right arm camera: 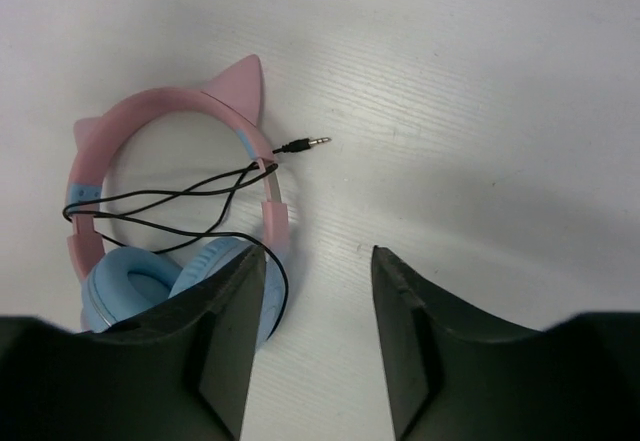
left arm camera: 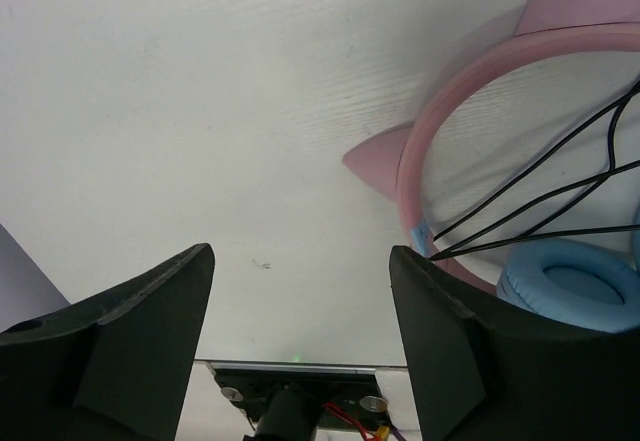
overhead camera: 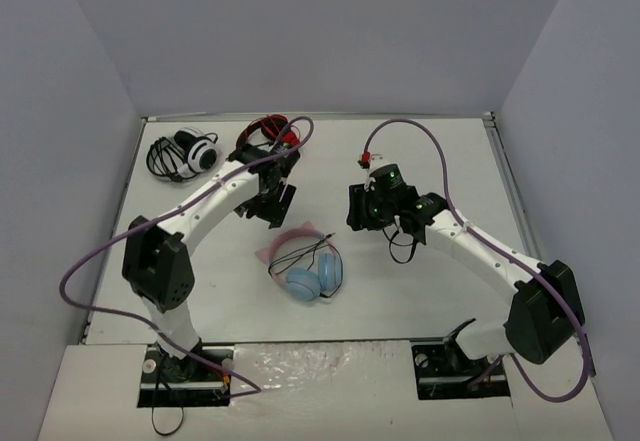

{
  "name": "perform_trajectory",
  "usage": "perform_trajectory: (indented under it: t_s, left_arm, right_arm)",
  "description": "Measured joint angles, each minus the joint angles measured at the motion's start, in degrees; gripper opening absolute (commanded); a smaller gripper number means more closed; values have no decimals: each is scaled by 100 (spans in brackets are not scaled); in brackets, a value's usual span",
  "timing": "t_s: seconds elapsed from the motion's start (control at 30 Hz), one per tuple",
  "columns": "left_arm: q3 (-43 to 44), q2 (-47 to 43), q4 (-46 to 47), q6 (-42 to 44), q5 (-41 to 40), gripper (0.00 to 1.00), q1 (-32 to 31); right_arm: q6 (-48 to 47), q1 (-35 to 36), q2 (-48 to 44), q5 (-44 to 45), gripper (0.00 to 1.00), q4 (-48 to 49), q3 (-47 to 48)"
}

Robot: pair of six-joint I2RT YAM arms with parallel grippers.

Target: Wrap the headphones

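The headphones point(overhead camera: 305, 266) lie flat mid-table: pink cat-eared headband point(overhead camera: 283, 240), light blue ear cups point(overhead camera: 312, 280), and the thin black cable point(overhead camera: 300, 257) draped loosely across the band. My left gripper point(overhead camera: 276, 204) is open and empty, just beyond and left of the headband, which shows at the right of the left wrist view point(left arm camera: 412, 176). My right gripper point(overhead camera: 362, 208) is open and empty, to the right of the headphones. The right wrist view shows the headband point(right arm camera: 165, 101), an ear cup point(right arm camera: 130, 279) and the cable's plug point(right arm camera: 312, 143) lying free on the table.
Black-and-white headphones point(overhead camera: 190, 153) and red-and-black headphones point(overhead camera: 266, 139) lie at the far left of the table, close behind my left wrist. Grey walls stand on three sides. Purple arm cables loop above both arms.
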Motion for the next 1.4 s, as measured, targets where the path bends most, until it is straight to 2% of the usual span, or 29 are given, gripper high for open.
perform_trajectory:
  t_s: [0.03,0.07,0.13,0.17,0.2,0.23,0.4,0.7,1.07,1.4]
  left_arm:
    - [-140,-184,55,-26,-22,69,46]
    - [-252,-356,118,-48,-30,70,111]
    - [-547,-766,345,-102,-22,76,238]
    - [-696,-986,451,-127,-22,81,306]
    - [-815,-1181,528,-145,-41,90,353]
    - [-959,-1385,630,-162,-61,97,400]
    - [-1667,-2254,1124,-229,-172,97,470]
    - [-2628,-3188,1693,-309,-285,97,470]
    - [-2976,-4070,2116,-246,-539,97,485]
    - [-3250,-4267,2395,-189,-614,97,485]
  right_arm:
    - [19,0,-22,12,49,20,-7]
    - [53,0,-41,25,56,51,-10]
    - [114,-7,-91,60,75,131,-28]
    - [156,-7,-115,81,97,162,-39]
    - [189,-8,-140,109,100,202,-52]
    - [233,-10,-170,145,100,254,-74]
    - [435,-42,-359,329,100,439,-183]
    - [617,-85,-944,770,100,704,-235]
    - [641,-123,-1212,1057,100,836,-235]
    - [660,-171,-1213,1265,100,847,-198]
